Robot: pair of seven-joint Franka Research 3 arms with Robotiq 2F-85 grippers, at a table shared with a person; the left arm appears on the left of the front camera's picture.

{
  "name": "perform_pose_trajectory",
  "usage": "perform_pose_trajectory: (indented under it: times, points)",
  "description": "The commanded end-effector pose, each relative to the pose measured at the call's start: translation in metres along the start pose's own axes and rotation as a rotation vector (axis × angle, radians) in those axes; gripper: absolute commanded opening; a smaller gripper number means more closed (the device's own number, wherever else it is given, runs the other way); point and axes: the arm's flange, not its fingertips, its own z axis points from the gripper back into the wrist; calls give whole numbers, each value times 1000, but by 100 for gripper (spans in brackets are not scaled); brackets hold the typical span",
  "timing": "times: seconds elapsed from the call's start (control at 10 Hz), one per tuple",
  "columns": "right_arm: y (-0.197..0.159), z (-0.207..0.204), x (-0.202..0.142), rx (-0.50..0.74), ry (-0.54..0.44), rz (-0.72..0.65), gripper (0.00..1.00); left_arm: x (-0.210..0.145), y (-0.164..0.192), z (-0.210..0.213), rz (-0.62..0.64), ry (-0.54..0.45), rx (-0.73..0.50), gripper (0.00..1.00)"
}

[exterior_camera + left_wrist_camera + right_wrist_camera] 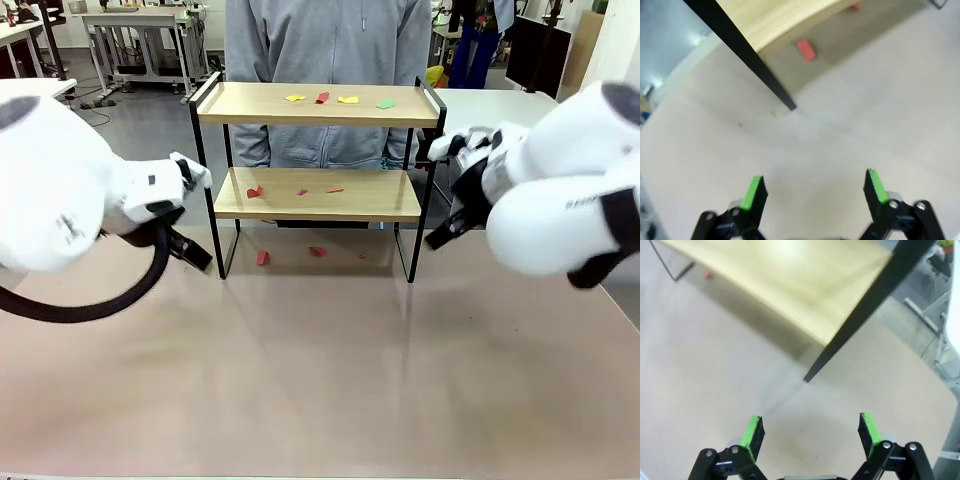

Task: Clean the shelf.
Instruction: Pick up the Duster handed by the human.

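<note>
Wood-board shelf [350, 198] stands at far side of table [320, 380] w/ paper scraps [322, 98] on both tiers & beneath, left gripper [815, 187] & right gripper [811, 429] both spread, empty, near its legs, so I reckon retreat step; nxt both move away out to the sides.

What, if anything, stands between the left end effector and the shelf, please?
Nothing visible does. The open left end effector faces bare table up to the near black leg of the shelf. A red scrap lies on the table beyond that leg, under the shelf, not in the path.
</note>
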Motion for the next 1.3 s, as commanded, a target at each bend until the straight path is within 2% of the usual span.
perform_pose_trajectory:
  times: [0.0,0.2,0.3,0.4,0.5,0.7,0.8,0.9,1.0,1.2]
  points:
    - [-50,32,12,118,-31,15,100,12,53,44,-46,14,-166,100]
    - [-106,47,11,235,-78,54,100,15,95,61,-135,-18,-344,100]
    - [-137,48,4,292,-109,82,100,10,122,65,-201,-67,-468,100]
    - [-164,45,-6,351,-159,167,100,1,146,65,-298,-143,-538,100]
    - [-187,41,-17,407,-207,223,100,-7,168,56,-337,-261,-585,100]
    - [-223,30,-42,514,-319,242,100,-23,191,31,-402,-426,-695,100]
    - [-233,25,-52,518,-356,206,100,-25,193,25,-388,-474,-696,100]
    - [-230,21,-57,492,-343,157,100,-26,195,26,-365,-476,-684,100]
    - [-212,49,-54,464,-345,229,100,-37,184,42,-378,-455,-634,100]
    - [-212,49,-54,464,-345,229,100,-37,184,42,-378,-455,-634,100]
